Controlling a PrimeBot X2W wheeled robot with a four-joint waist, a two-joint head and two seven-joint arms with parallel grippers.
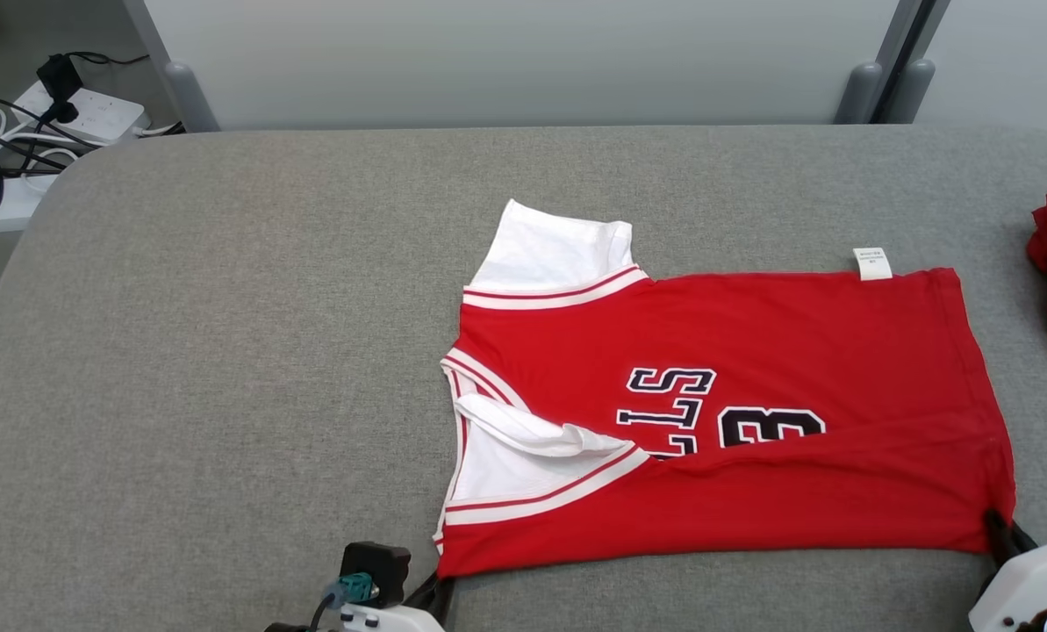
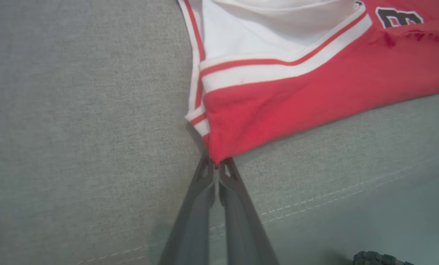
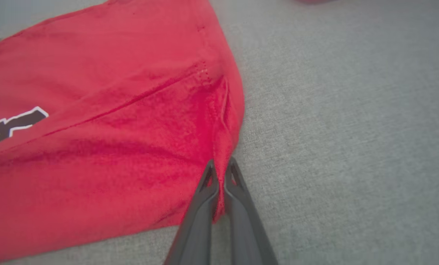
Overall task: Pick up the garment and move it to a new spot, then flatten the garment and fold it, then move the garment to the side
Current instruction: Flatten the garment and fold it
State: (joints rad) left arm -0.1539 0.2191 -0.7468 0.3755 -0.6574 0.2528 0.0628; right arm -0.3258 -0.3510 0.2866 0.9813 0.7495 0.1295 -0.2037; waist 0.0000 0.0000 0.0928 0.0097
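The red jersey [image 1: 751, 369] lies spread sideways on the grey padded table [image 1: 225, 351], neck and white-trimmed armholes toward the robot's left, hem toward its right, its near long edge close to the table's front. A near strip looks turned over onto the front, since it cuts across the lower part of the black lettering (so I judge a lengthwise fold is in hand). The left gripper [image 2: 215, 162] is clenched on the near shoulder corner, with red cloth pinched right at its tip. The right gripper [image 3: 221, 163] is clenched on the near hem corner, a pleat of fabric running down into its closed jaws.

To do this well, both corners should stay down on the table and be let go where they lie, so the edge between them is taut and straight rather than sagging in the middle. Dragging would ruck the lower layer. The left hold is shallow and could slip under a sharp tug. Keep the near edge down flat here, then let go
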